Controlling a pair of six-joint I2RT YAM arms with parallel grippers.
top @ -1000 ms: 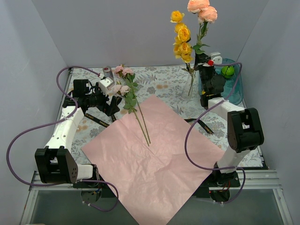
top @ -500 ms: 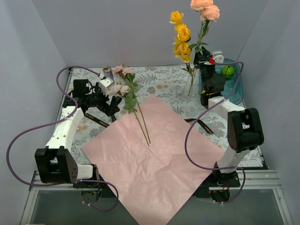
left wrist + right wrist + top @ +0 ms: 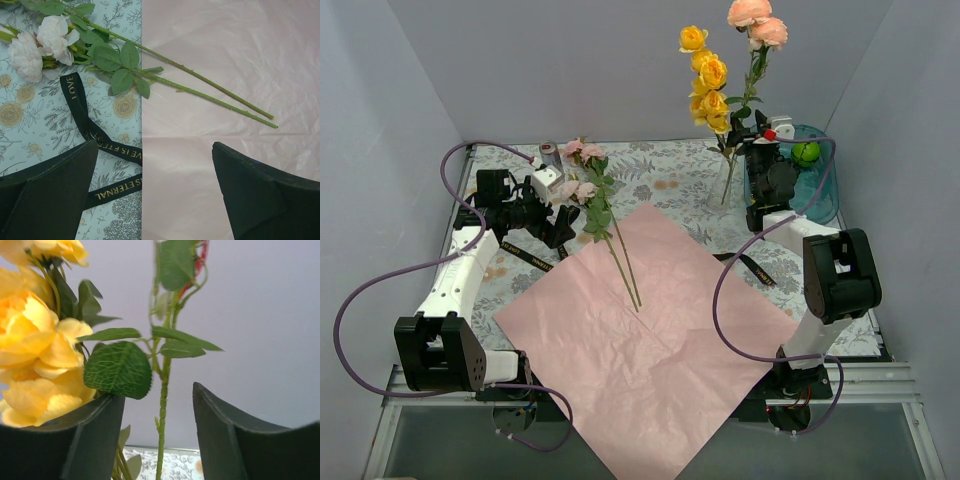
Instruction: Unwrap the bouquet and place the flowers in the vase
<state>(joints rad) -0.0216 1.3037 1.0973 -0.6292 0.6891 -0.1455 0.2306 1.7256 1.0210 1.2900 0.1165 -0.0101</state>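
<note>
The pink paper sheet (image 3: 650, 330) lies spread flat on the table. Two pale pink flowers (image 3: 588, 190) lie with their stems (image 3: 210, 92) across its far corner and their blooms (image 3: 45, 42) on the cloth. My left gripper (image 3: 558, 228) hovers over them, wide open (image 3: 155, 195), with nothing between the fingers. The clear vase (image 3: 723, 188) stands at the back right holding yellow flowers (image 3: 710, 85) and a tall pink one (image 3: 756, 20). My right gripper (image 3: 748, 125) is open beside them. The pink flower's stem (image 3: 162, 405) stands free between its fingers.
A black ribbon with gold lettering (image 3: 82, 112) lies left of the sheet, and another strip (image 3: 755, 268) lies at its right corner. A teal tray (image 3: 825, 195) with a green fruit (image 3: 806, 152) sits behind the right arm. A silver can (image 3: 550, 153) stands at the back left.
My right gripper has opened and let go of the pink flower's stem, which now stands in the vase. The left arm has not moved.
</note>
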